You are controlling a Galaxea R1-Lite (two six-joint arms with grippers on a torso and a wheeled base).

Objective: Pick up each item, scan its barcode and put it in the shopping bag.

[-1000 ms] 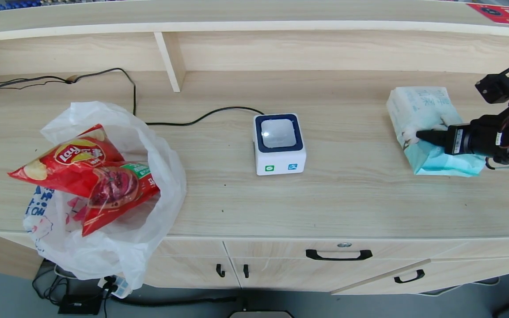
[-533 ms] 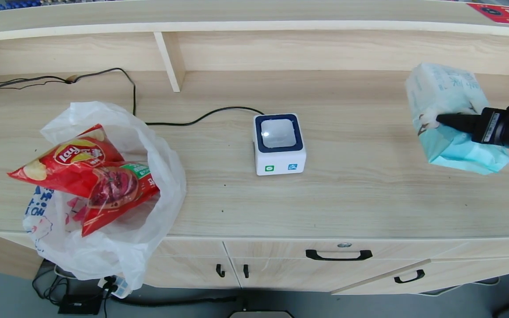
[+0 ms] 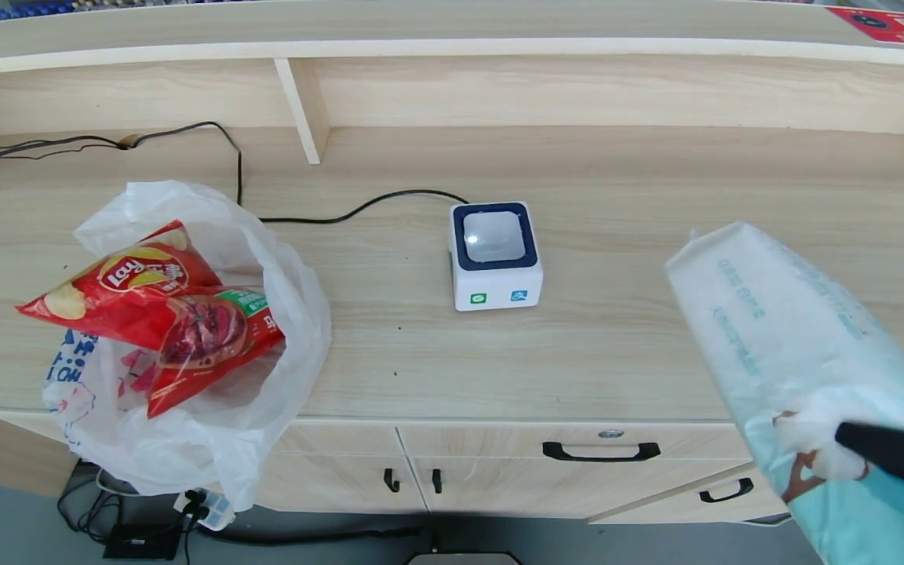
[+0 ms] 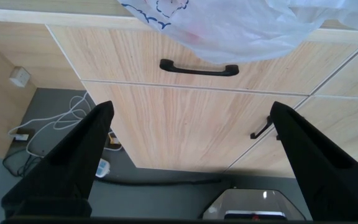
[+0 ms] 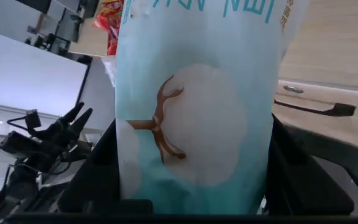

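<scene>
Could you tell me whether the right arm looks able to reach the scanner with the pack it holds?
Probably yes: the right gripper is shut on the tissue pack, held up off the counter. Nothing stands between it and the scanner, and the shopping bag lies on the scanner's far side.

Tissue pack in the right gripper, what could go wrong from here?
1. The right gripper holds the soft tissue pack tilted in the air, apparently near the front edge of the counter; a slip could drop it to the floor.
2. The shopping bag droops over the counter edge with two red snack packs crowding its mouth; another item might jam there or tip it off.
</scene>
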